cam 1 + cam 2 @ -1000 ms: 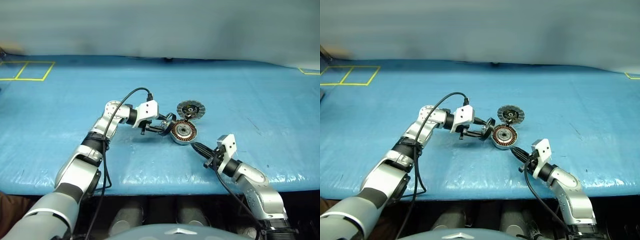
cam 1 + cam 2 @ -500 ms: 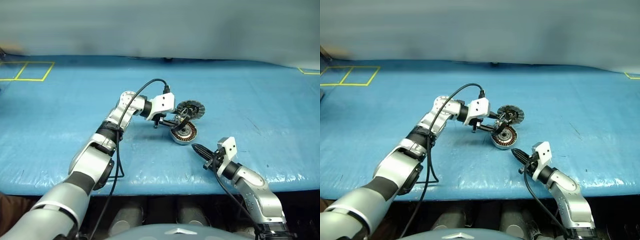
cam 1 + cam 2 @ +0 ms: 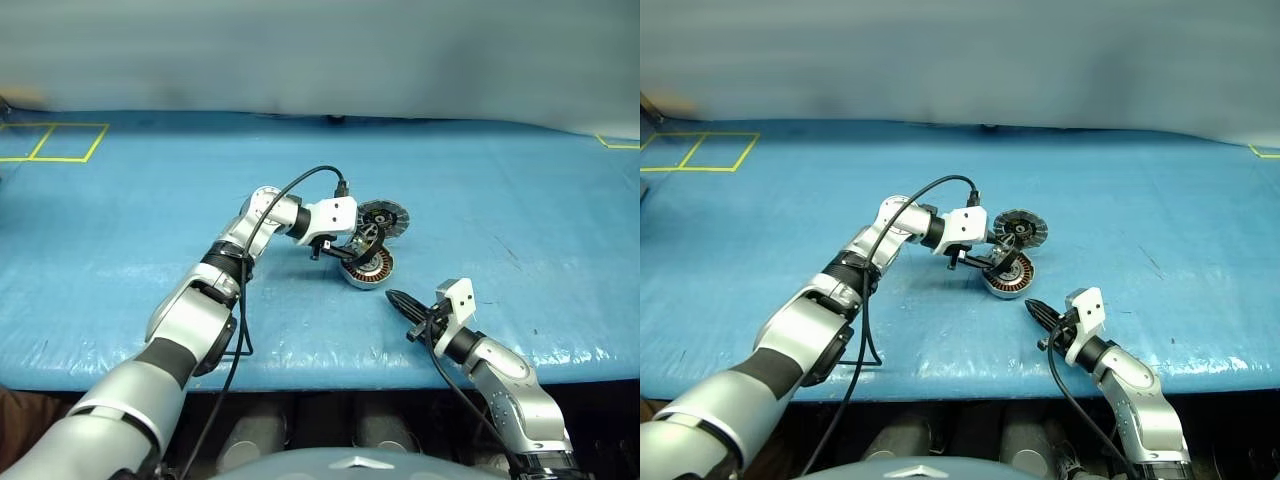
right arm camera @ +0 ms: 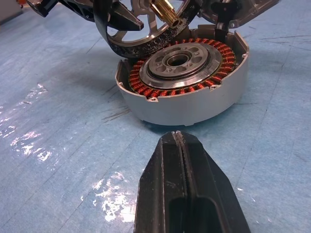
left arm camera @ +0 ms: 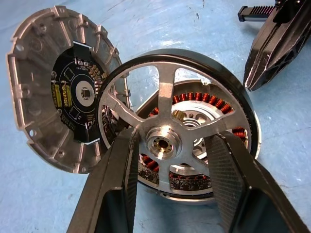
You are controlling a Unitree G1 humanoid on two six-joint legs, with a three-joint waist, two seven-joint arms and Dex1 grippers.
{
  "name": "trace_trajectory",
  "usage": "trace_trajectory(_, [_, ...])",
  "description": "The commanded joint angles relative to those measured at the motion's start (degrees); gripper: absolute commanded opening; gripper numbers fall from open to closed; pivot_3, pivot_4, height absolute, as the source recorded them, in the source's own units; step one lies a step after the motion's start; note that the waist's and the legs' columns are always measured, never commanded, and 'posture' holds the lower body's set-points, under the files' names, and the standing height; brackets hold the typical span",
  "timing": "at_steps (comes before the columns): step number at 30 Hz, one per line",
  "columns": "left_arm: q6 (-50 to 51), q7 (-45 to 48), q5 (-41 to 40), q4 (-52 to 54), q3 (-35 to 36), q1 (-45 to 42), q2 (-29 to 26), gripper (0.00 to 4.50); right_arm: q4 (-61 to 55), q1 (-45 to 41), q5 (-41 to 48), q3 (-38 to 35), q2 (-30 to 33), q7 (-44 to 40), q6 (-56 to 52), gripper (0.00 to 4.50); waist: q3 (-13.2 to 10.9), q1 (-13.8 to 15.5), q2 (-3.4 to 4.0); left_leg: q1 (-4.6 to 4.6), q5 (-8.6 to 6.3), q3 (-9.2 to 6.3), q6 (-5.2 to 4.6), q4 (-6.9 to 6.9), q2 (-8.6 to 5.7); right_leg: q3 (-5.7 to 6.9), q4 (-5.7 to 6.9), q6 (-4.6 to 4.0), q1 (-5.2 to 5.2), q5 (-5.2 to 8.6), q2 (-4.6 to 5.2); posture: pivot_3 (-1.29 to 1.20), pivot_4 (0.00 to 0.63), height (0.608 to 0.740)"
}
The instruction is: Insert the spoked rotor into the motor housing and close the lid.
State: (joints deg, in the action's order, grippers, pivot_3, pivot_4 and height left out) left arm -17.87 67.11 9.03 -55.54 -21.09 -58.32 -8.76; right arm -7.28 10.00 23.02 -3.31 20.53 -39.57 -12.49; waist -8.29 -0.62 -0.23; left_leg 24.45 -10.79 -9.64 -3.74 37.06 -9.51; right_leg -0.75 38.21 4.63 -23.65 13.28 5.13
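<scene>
Spoked rotor [image 5: 177, 138] is clamped in left gripper [image 5: 172, 170], fingers on either side of its hub, tilted over the open motor housing [image 4: 187, 80], not seated. Housing sits on blue desk [image 3: 120, 230], copper windings visible. Lid [image 5: 53, 87] stands propped open at housing's far edge, inner face with dark centre toward the rotor. Right gripper [image 4: 181, 145] has jaws pressed together, empty, low on desk just beside housing, apart from it.
</scene>
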Motion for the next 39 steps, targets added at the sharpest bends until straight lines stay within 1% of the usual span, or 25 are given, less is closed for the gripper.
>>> trace_trajectory(1, [-1.15, -0.86, 1.02, -0.83, -0.19, -1.84, 0.3, 1.71, -1.59, -0.1, -0.02, -0.73, -0.11, 0.33, 1.57, 0.0, 0.0, 0.0, 0.0, 0.0, 0.0, 0.0, 0.0, 0.0, 0.0, 0.0, 0.0, 0.0, 0.0, 0.0, 0.0, 0.0, 0.15, 0.74])
trace_trajectory(15, [-2.45, -1.36, 2.87, -2.45, -0.33, -2.84, 0.48, 1.71, -0.56, -0.44, -0.8, -0.54, 0.07, 0.99, 2.25, 0.0, 0.0, -0.02, 0.0, -0.01, 0.01, 0.0, -0.01, 0.01, 0.01, 0.0, 0.0, 0.0, 0.01, 0.0, -0.02, 0.0, 0.15, 0.74])
trace_trajectory(19, [-3.17, -2.79, 3.31, -2.64, -0.3, -3.19, 0.47, 1.71, -0.24, -0.58, -1.07, -0.58, -0.08, 1.0, 2.4, 0.0, 0.0, -0.04, 0.0, -0.01, 0.0, 0.0, -0.01, 0.01, 0.01, 0.0, 0.0, 0.01, 0.01, 0.0, -0.02, 0.0, 0.15, 0.74])
trace_trajectory(24, [-2.82, -2.02, 3.07, -3.09, 0.0, -3.39, 0.58, 1.71, -0.19, -0.7, -1.45, -0.49, -0.16, 1.15, 2.35, 0.0, 0.0, -0.04, 0.0, -0.01, 0.0, 0.0, -0.01, 0.01, 0.01, 0.0, 0.0, 0.01, 0.01, 0.0, -0.03, 0.0, 0.15, 0.74])
trace_trajectory(26, [-2.94, -1.99, 3.09, -3.14, 0.16, -3.35, 0.6, 2.46, -0.2, -0.73, -1.6, -0.46, -0.19, 1.2, 2.33, 0.0, 0.0, -0.04, 0.0, -0.01, 0.01, 0.0, -0.01, 0.01, 0.01, 0.0, 0.0, 0.01, 0.01, 0.0, -0.03, 0.0, 0.15, 0.74])
trace_trajectory(32, [-3.56, -2.51, 3.37, -3.21, 0.26, -3.54, 0.57, 4.36, -0.23, -0.78, -1.8, -0.49, -0.34, 1.34, 2.29, 0.0, 0.0, 0.0, 0.0, 0.0, 0.02, 0.0, -0.03, 0.01, 0.0, 0.0, 0.0, 0.01, 0.01, 0.0, -0.02, 0.0, 0.15, 0.74])
trace_trajectory(39, [-4.06, -2.31, 2.84, -2.77, 0.83, -3.55, 0.47, 4.36, 0.07, -0.89, -2.09, -0.51, -0.54, 1.47, 2.32, 0.0, 0.0, -0.01, 0.0, 0.0, 0.01, 0.0, -0.02, 0.01, 0.0, 0.0, 0.0, 0.01, 0.0, 0.0, -0.02, 0.0, 0.15, 0.74])
